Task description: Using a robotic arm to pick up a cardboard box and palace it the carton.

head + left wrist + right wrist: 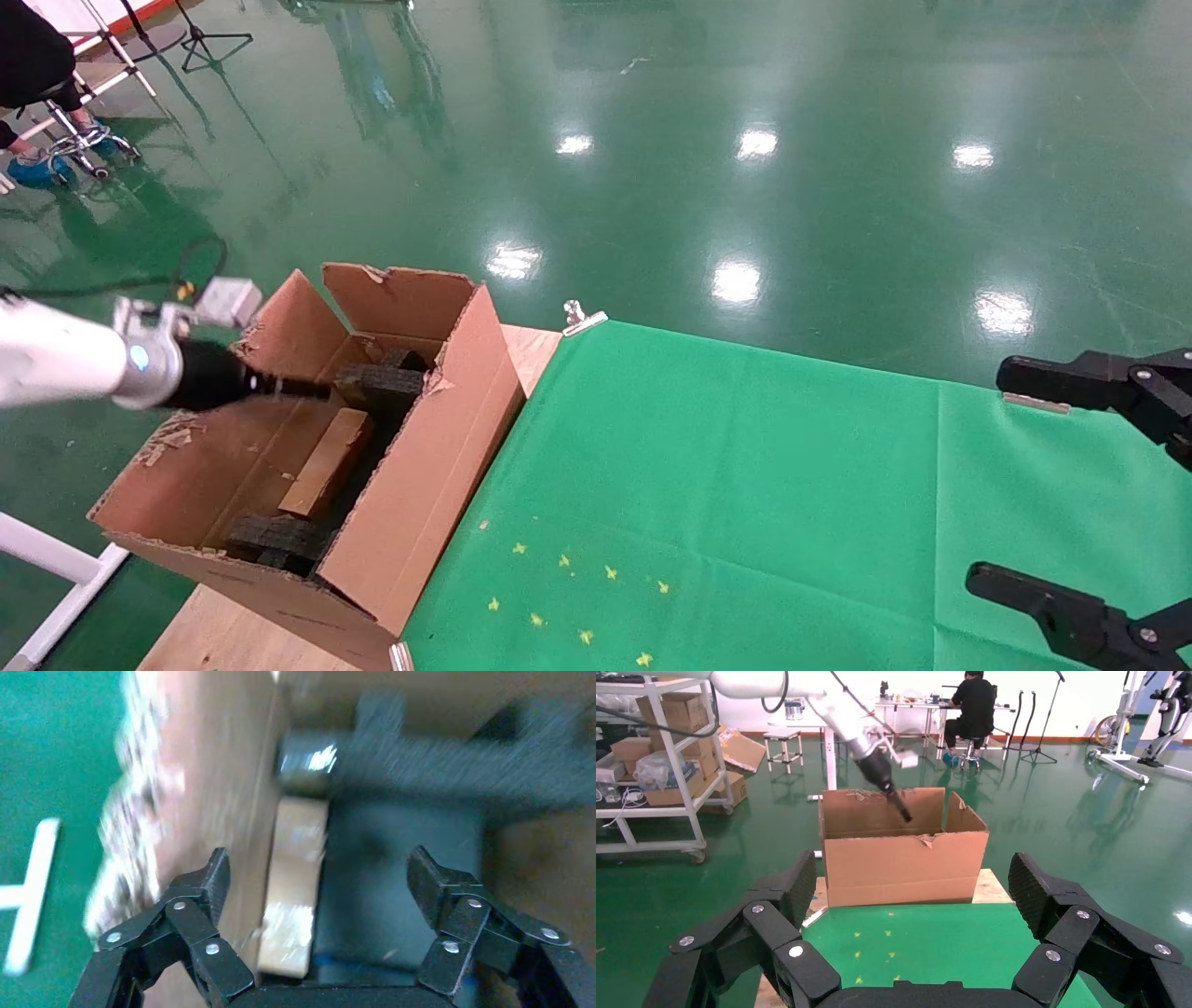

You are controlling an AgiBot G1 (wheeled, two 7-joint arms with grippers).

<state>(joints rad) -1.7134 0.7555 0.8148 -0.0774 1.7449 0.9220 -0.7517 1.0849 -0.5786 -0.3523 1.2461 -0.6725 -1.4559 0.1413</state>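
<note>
The carton (419, 485) stands open at the left end of the table, with ragged flaps and black foam blocks (377, 382) inside. The small cardboard box (326, 463) lies slanted on the carton's floor between the foam blocks. My left gripper (312, 389), on the white robotic arm, reaches over the left flap into the carton. In the left wrist view that gripper (320, 881) is open above the cardboard box (292, 888), which lies apart from the fingers. My right gripper (1010, 480) hangs open over the table's right side, empty, facing the carton (905, 860).
A green cloth (745, 485) with small yellow marks (577, 596) covers the table right of the carton. A metal clamp (582, 317) sits at the cloth's far corner. A white frame (56, 568) stands left of the table; a seated person (37, 56) is far left.
</note>
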